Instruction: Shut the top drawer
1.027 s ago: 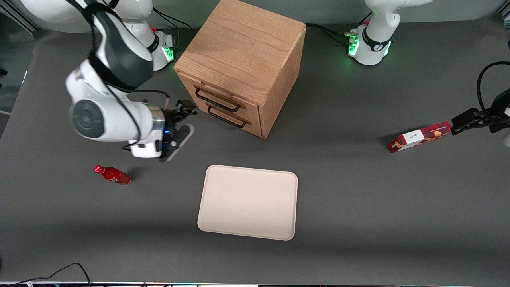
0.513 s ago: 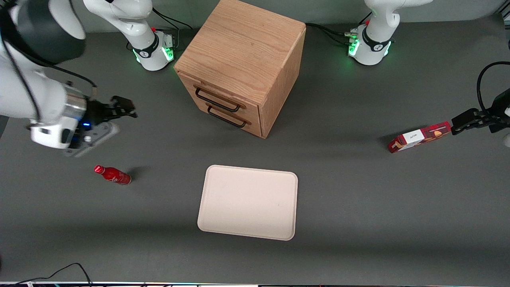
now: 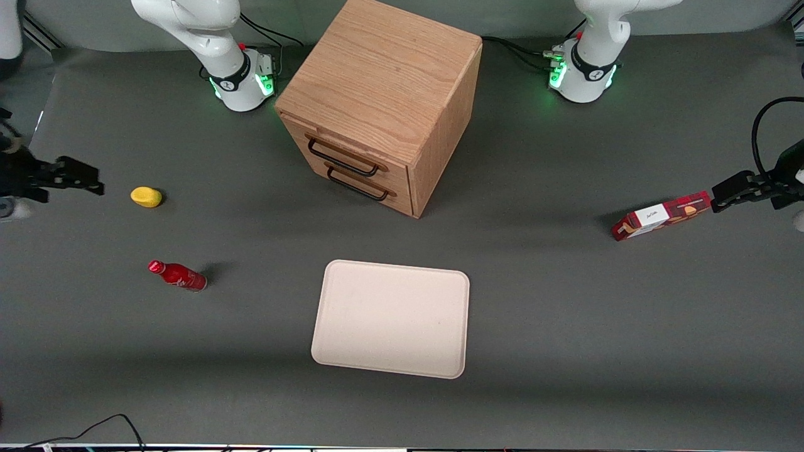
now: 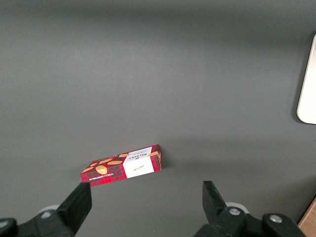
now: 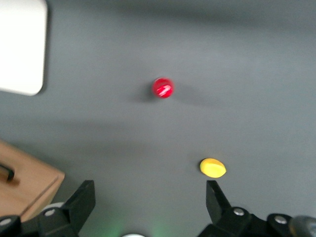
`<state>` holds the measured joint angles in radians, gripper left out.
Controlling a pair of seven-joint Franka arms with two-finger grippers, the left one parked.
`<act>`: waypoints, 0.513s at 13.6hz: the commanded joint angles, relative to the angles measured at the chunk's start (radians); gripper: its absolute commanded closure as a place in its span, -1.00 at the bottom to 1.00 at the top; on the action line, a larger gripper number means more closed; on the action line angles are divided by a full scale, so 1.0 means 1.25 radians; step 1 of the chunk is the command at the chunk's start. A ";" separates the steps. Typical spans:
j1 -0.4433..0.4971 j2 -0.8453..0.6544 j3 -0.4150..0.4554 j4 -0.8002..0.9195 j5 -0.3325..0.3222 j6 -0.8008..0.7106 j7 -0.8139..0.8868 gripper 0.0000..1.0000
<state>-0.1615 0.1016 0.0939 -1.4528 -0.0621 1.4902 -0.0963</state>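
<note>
top drawer (image 3: pixel 344 152) sits flush in the cabinet (image 3: pixel 377 100), looks closed | gripper (image 3: pixel 66 176) at the working arm's end of the table, near the lemon (image 3: pixel 146 196), jaws wide, empty | best move: retreat clear, no extra push needed

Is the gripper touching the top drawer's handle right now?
Apart. The front view shows the gripper, open, at the working arm's end of the table, with bare table between it and the top drawer.

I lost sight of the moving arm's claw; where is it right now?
In the front view, the tool hangs open at the working arm's end of the table, beside the yellow lump and well away from the top drawer.
</note>
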 commanded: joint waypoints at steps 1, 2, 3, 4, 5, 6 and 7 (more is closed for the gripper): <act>0.020 -0.015 -0.036 -0.019 -0.014 0.081 0.110 -1.00; 0.021 -0.015 -0.044 -0.021 -0.013 0.102 0.133 -1.00; 0.021 -0.016 -0.047 -0.026 -0.010 0.111 0.137 -1.00; 0.021 -0.023 -0.047 -0.035 -0.002 0.114 0.138 -1.00; 0.027 -0.028 -0.048 -0.044 0.018 0.114 0.138 -1.00; 0.027 -0.031 -0.048 -0.048 0.023 0.114 0.138 -1.00; 0.027 -0.033 -0.049 -0.048 0.023 0.112 0.138 -1.00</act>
<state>-0.1482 0.0994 0.0507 -1.4692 -0.0527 1.6102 0.0469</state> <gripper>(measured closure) 0.000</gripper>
